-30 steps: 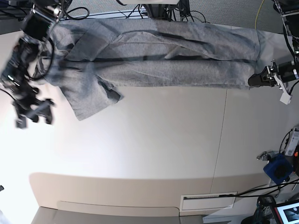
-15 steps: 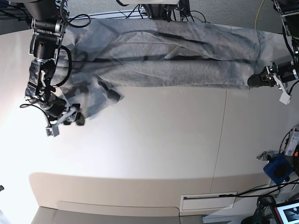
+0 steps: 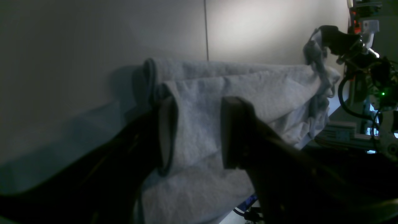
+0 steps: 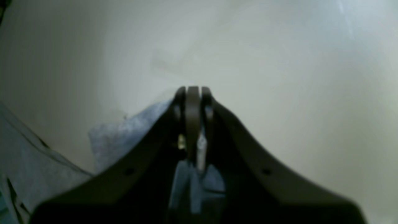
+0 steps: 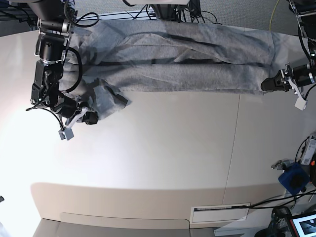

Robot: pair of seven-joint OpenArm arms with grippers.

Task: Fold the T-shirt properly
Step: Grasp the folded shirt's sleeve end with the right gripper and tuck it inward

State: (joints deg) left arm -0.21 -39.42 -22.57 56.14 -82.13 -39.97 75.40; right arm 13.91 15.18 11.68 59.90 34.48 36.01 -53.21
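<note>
T-shirt [image 5: 168, 64] lies stretched across the bench [image 5: 163, 153], the left tool [image 5: 269, 85] part open over one end and the right tool [image 5: 91, 117] pressed together on the sleeve, ready for folding.

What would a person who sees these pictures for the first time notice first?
First, the long grey T-shirt, folded into a wide band along the far edge of the pale table. Next, an arm at each end of it: the right gripper is shut at the sleeve on the base view's left, and the left gripper hovers part open over the hem edge on the base view's right, with nothing between its fingers.
</note>
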